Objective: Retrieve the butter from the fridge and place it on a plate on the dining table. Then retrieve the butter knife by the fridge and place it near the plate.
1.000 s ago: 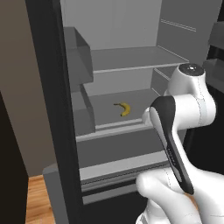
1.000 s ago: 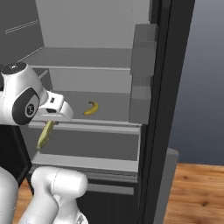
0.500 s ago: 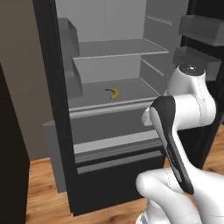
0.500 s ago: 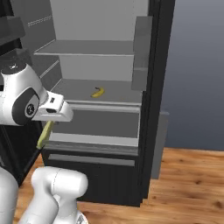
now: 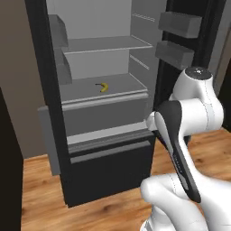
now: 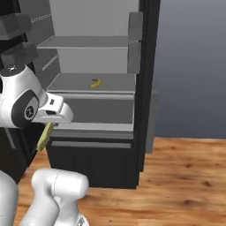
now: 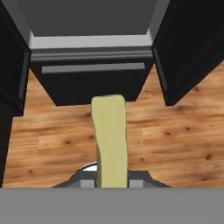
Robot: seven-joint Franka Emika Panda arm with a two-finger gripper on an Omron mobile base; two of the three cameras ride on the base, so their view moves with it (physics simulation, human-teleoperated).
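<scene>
1. Gripping the butter, the gripper is clamped on one end of the stick, which hangs down below the hand in the right base view and juts straight out from between the fingertips in the hand view.
2. Butter and hand sit outside the fridge, in front of its lower drawer front, above the wooden floor.
3. Both fridge doors stand open, the light grey shelves showing.
4. A banana lies alone on the middle shelf, well apart from the butter.
5. Door bins hang on the inside of the open door on the right in the left base view.
</scene>
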